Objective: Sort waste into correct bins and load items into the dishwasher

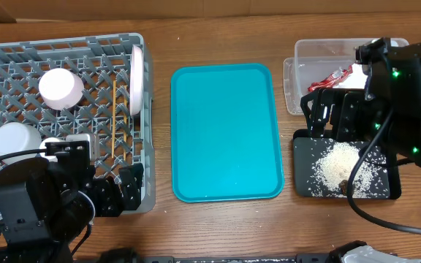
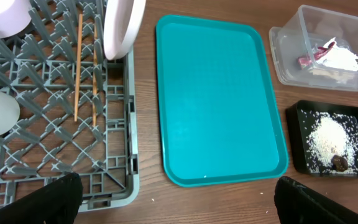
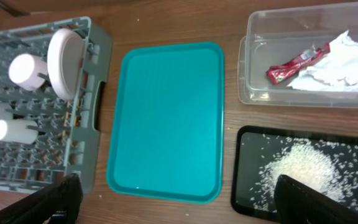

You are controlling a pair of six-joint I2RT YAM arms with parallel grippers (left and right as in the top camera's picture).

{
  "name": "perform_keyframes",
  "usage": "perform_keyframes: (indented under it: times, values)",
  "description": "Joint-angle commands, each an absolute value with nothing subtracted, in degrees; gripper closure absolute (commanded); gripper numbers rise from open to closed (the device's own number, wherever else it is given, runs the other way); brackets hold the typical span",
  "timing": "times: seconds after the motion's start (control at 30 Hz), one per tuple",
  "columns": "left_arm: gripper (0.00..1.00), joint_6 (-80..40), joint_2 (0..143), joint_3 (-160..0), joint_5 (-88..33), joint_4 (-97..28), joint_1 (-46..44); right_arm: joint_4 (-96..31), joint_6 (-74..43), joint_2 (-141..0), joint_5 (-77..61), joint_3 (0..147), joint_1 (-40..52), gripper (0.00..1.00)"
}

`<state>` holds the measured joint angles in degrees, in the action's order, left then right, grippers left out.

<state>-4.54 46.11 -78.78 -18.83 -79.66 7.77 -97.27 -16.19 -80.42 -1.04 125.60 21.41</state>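
The grey dish rack (image 1: 149,153) at the left holds an upright white plate (image 1: 136,69), three white cups and wooden chopsticks (image 2: 79,68) lying on its grid. At the right, the clear tub (image 3: 253,68) contains the red wrapper (image 3: 294,63) and crumpled napkin (image 3: 340,65). In front of it, the black tray (image 3: 247,168) carries the rice (image 3: 309,168) and a brown lump (image 2: 339,162). My left gripper (image 2: 179,205) hangs open and empty by the rack's near right corner. My right gripper (image 3: 179,199) is open and empty above the black tray.
A bare teal serving tray (image 1: 225,131) lies in the middle between rack and bins. A few stray rice grains (image 2: 153,200) dot the wooden table near its front edge. The right arm's body (image 1: 408,88) covers part of the tub and black tray from overhead.
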Motion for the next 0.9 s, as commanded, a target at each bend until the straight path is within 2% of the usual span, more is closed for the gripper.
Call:
perform_keyframes:
  times: [0.0,0.17,0.33,0.43,0.53,0.87]
  values:
    - [0.0,-5.34,46.11,-78.41,-18.44,-79.46,7.86,-97.06,-11.64,-79.79,-0.14,125.95,21.63,0.0]
    - [0.0,-5.34,46.11,-78.41,-18.44,-79.46,7.86,-97.06,-11.49,-73.67,1.37,124.49,21.61,0.0]
    - [0.0,-5.34,46.11,-78.41,-18.44,-79.46,7.86,-96.33,-11.97,-65.67,2.55,115.35,18.74,0.0]
    - [0.0,-5.34,46.11,-78.41,-18.44,-79.46,7.86,-88.09,-11.92,-57.12,1.52,103.42,12.75,0.0]
    - [0.0,-5.34,46.11,-78.41,-18.44,-79.46,7.86,-73.43,-11.92,-44.77,-1.87,84.4,6.79,0.0]
    - [0.0,-5.34,46.11,-78.41,-18.44,-79.46,7.86,-29.52,-11.92,-15.59,-3.14,33.58,5.69,0.0]
